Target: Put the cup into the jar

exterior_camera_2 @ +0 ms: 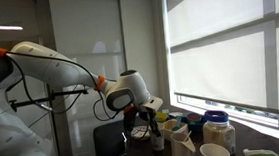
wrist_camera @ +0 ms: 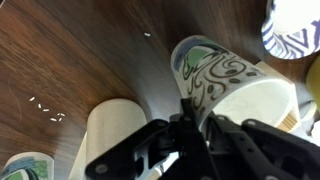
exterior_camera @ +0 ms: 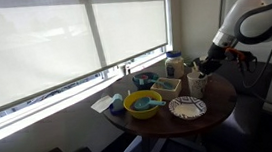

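Black metal fills the bottom of the wrist view: your gripper (wrist_camera: 190,122) hangs low over the dark wooden table (wrist_camera: 70,50). Its fingers (wrist_camera: 188,105) look drawn close together. The linkage hides the tips, so I cannot tell whether they are shut or pinching anything.

One finger lies across the near rim of a swirl-patterned cup (wrist_camera: 225,80), which is white outside with black curls. I cannot tell whether it touches that rim.

The cup (wrist_camera: 115,130), plain and cream-white, stands just beside the gripper on its other side, upright on the table and not held. In an exterior view the swirl-patterned cup sits directly under the gripper (exterior_camera_2: 148,117).

The jar (exterior_camera: 175,64), pale with blue on its upper part, stands at the window edge of the table, near the cup but apart from it. It also shows in an exterior view (exterior_camera_2: 220,134).

A zebra-striped plate (exterior_camera: 187,107) lies towards the front of the table. A yellow bowl (exterior_camera: 142,105) and a tan box (exterior_camera: 166,86) sit beyond it. Your arm (exterior_camera: 239,21) reaches in from the side.
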`<action>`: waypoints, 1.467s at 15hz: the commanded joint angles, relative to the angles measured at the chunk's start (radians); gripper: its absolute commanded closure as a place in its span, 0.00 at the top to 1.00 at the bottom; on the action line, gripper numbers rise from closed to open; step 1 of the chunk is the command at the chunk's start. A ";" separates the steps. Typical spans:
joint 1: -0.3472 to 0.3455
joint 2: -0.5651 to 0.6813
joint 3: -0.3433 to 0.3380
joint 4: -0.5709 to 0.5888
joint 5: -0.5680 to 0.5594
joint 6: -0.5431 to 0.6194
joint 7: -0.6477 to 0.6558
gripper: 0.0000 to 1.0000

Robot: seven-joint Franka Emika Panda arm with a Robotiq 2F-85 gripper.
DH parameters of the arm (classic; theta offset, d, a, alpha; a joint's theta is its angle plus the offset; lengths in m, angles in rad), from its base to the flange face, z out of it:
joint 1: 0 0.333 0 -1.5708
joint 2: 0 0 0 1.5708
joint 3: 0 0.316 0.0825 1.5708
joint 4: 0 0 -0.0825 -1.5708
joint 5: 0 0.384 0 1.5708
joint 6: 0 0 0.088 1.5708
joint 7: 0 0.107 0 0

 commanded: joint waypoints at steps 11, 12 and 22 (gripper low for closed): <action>0.029 -0.241 -0.116 0.046 0.109 0.027 -0.134 0.02; 0.021 -0.238 -0.116 0.072 0.115 0.052 -0.122 0.02; -0.139 -0.122 -0.177 0.467 0.081 -0.199 0.027 0.02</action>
